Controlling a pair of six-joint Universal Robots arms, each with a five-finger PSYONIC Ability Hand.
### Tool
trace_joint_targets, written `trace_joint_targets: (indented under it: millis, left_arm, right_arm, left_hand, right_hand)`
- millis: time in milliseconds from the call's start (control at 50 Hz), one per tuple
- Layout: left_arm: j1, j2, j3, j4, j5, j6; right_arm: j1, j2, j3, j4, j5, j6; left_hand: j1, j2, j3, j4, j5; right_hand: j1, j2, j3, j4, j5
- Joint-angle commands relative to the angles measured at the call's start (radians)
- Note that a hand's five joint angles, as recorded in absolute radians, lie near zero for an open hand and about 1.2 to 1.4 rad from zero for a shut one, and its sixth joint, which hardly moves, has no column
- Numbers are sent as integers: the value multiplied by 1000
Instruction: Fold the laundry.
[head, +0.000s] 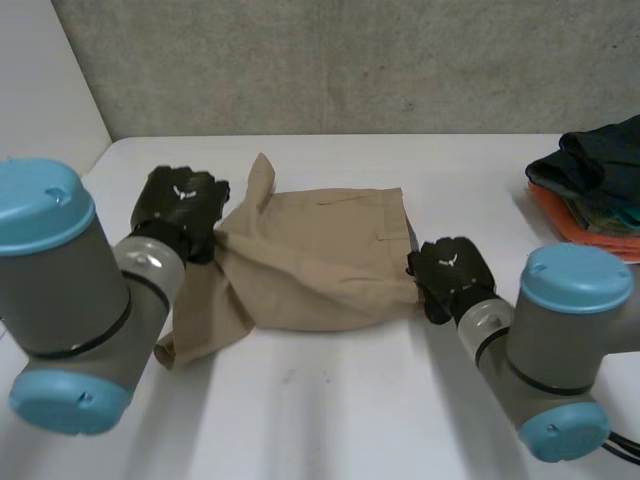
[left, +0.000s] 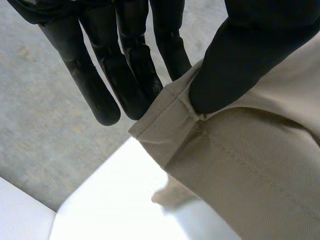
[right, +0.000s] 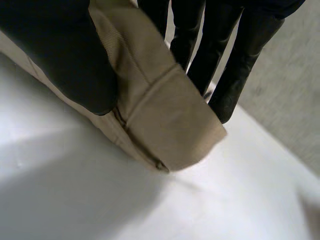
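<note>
While tan garment (head: 320, 255) lies mid white tabletop (head: 340, 410), left hand (head: 182, 205) fingers (left: 100, 95) pinch its left hem, right hand (head: 450, 272) fingers (right: 235, 65) pinch right corner; clothes pile (head: 600, 185) at tabletop's right edge, grey wall (head: 350, 60) behind.

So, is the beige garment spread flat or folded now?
Half folded, not flat: the beige garment looks doubled over on the table, one end trailing loose, the left hand and right hand each pinching a hem.

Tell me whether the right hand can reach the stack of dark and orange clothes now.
Likely not yet: the right hand pinches a corner of the tan cloth garment. Bare white table leads to the stack.
</note>
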Motion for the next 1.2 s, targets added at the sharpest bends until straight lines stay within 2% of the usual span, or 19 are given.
trace_joint_targets:
  millis: [20,60,80,120,160,240,340,440,560,640,700,720,740,780,840,960,1100,1200]
  left_arm:
    - [-19,159,-171,-113,12,0]
    - [-33,188,-206,-141,13,0]
    - [-42,201,-223,-154,15,0]
    - [-92,237,-284,-211,19,0]
    - [-114,242,-308,-239,19,0]
    - [-155,244,-355,-328,21,-3]
    - [-159,250,-358,-375,24,-3]
    - [-157,250,-346,-377,25,3]
    - [-136,216,-285,-342,29,10]
    - [-110,127,-201,-222,29,12]
    - [-68,54,-106,-75,32,24]
    - [-62,32,-82,-35,33,29]
    - [-53,-24,-31,44,35,41]
    - [-47,-93,26,120,38,58]
    - [-44,-227,157,241,42,119]
    - [-25,-480,391,345,74,220]
    - [-2,-736,649,425,174,257]
    - [3,-861,801,477,199,257]
  right_arm:
    - [-33,-204,70,193,-59,-239]
    - [-59,-223,82,273,-67,-308]
    - [-85,-236,91,371,-67,-380]
    - [-111,-261,102,484,-69,-448]
    - [-122,-275,117,561,-66,-469]
    - [-122,-316,142,643,-60,-485]
    - [-127,-456,171,737,-67,-546]
    - [-125,-526,186,827,-87,-571]
    - [-130,-523,160,838,-98,-581]
    - [-162,-487,64,803,-119,-563]
    - [-164,-360,-19,734,-122,-532]
    - [-161,-297,-60,699,-118,-500]
    - [-161,-271,-81,682,-113,-483]
    - [-159,-228,-120,654,-98,-457]
    - [-142,-151,-197,587,-43,-433]
    - [-84,47,-350,383,83,-448]
    - [-79,239,-464,160,117,-532]
    - [-70,367,-545,-8,152,-626]
  left_hand:
    - [246,193,197,192,237]
    - [246,193,197,192,237]
    - [246,193,197,192,237]
    - [246,193,197,192,237]
    - [246,193,197,192,237]
    - [246,193,197,192,237]
    - [246,193,197,192,237]
    - [246,193,197,192,237]
    - [246,193,197,192,237]
    - [246,193,197,192,237]
    - [246,193,197,192,237]
    - [246,193,197,192,237]
    - [246,193,197,192,237]
    - [246,193,197,192,237]
    - [246,193,197,192,237]
    - [246,193,197,192,237]
    - [246,193,197,192,237]
    - [246,193,197,192,237]
  right_hand:
    - [339,216,214,207,249]
    - [339,216,214,207,249]
    - [339,216,214,207,249]
    - [339,216,214,207,249]
    - [339,216,214,207,249]
    - [339,216,214,207,249]
    - [339,216,214,207,249]
    - [339,216,214,207,249]
    - [339,216,214,207,249]
    - [339,216,214,207,249]
    - [339,216,214,207,249]
    - [339,216,214,207,249]
    - [339,216,214,207,249]
    - [339,216,214,207,249]
    - [339,216,214,207,249]
    - [339,216,214,207,249]
    - [339,216,214,207,249]
    - [339,216,214,207,249]
